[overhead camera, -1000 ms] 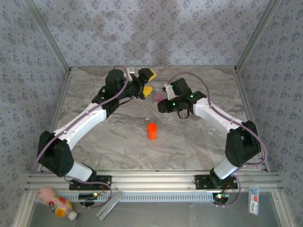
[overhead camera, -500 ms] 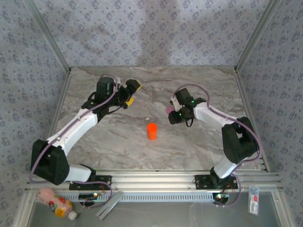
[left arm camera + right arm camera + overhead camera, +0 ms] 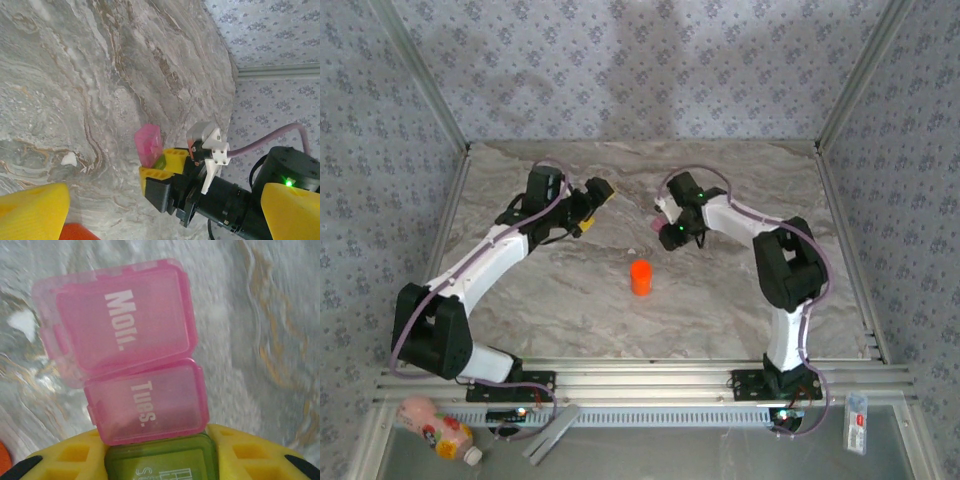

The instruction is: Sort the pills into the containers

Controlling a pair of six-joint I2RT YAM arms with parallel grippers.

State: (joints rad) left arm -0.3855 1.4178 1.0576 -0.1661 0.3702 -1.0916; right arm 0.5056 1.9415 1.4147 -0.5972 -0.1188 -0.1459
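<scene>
Top-down: left tool [image 3: 595,203] hangs over the back-left of the marble surface [image 3: 720,300], fingers spread, nothing in them. Right tool [image 3: 665,226] is near mid-back, clamped on the pill case [image 3: 655,222]. The case's pink end points toward the left tool, well apart from it. Orange bottle [image 3: 640,277] stands upright nearer the bases, apart from both tools.

Left wrist: own yellow fingers sit at the two bottom corners, wide open. Ahead, the right tool grips the case by its green end. Can't tell if the pink end touches the surface. White speck [image 3: 68,159] lies on the surface near the case.

Right wrist: case pinched at the green section between yellow fingers [image 3: 235,450]. Two pink sections read "Mon." and "Tues."; print on the green lid is cut off, unreadable.
</scene>
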